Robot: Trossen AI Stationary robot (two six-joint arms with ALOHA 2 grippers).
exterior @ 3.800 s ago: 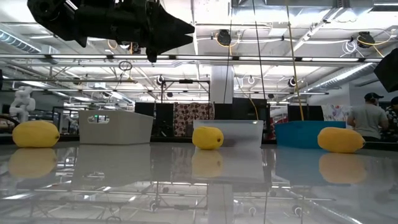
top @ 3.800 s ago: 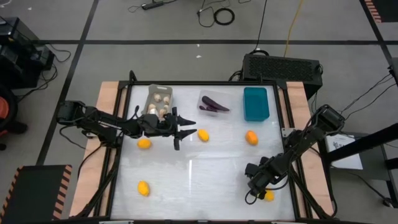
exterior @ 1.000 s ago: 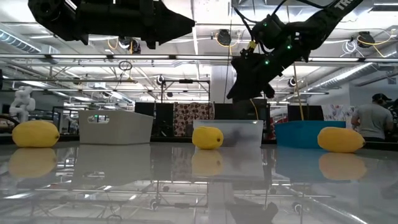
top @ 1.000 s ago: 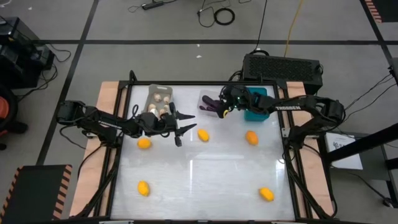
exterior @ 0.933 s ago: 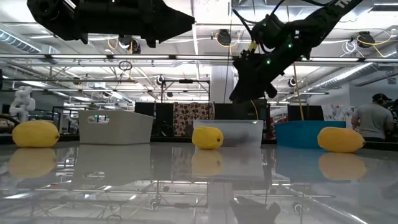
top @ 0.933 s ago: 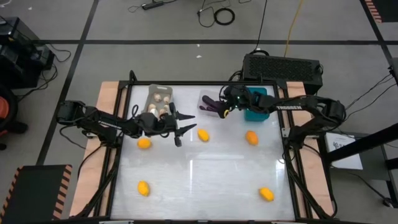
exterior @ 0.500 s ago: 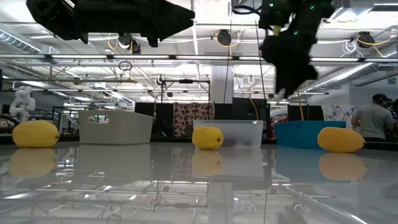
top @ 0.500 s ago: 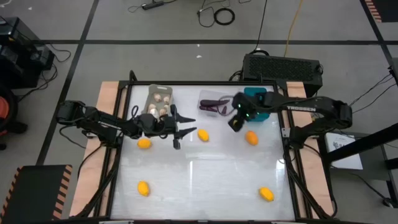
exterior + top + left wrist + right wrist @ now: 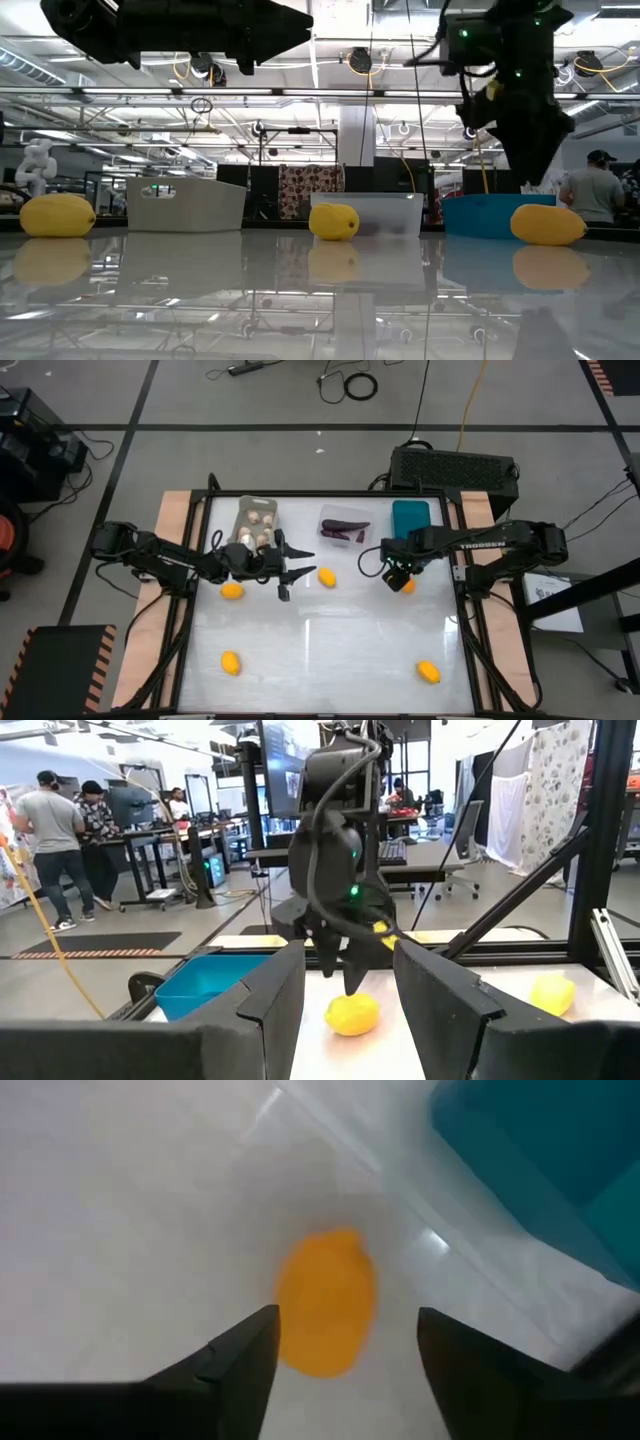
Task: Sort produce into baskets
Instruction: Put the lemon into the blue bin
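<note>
Worktop, white and glossy, as we see it from above, with clock directions taken from its centre.

- Right hand: at 2 o'clock, poised directly over a yellow-orange fruit. We see its fingers spread, one on each side of the fruit and clear of it; nothing is pinched.
- Left hand: at 10 o'clock, above the worktop near the grey basket. We see its fingers parted with nothing between them.
- Grey basket: at 11 o'clock, holding whitish mushroom pieces.
- Clear basket: at 12 o'clock, holding dark purple eggplant pieces.
- Teal basket: at 1 o'clock, just beyond the right hand; we cannot tell its contents.
- Loose yellow-orange fruits on the worktop: one just beside the left hand's fingertips, one at 9 o'clock, one at 7 o'clock, one at 5 o'clock.
- Black box with vents: behind the worktop, past the teal basket.
</note>
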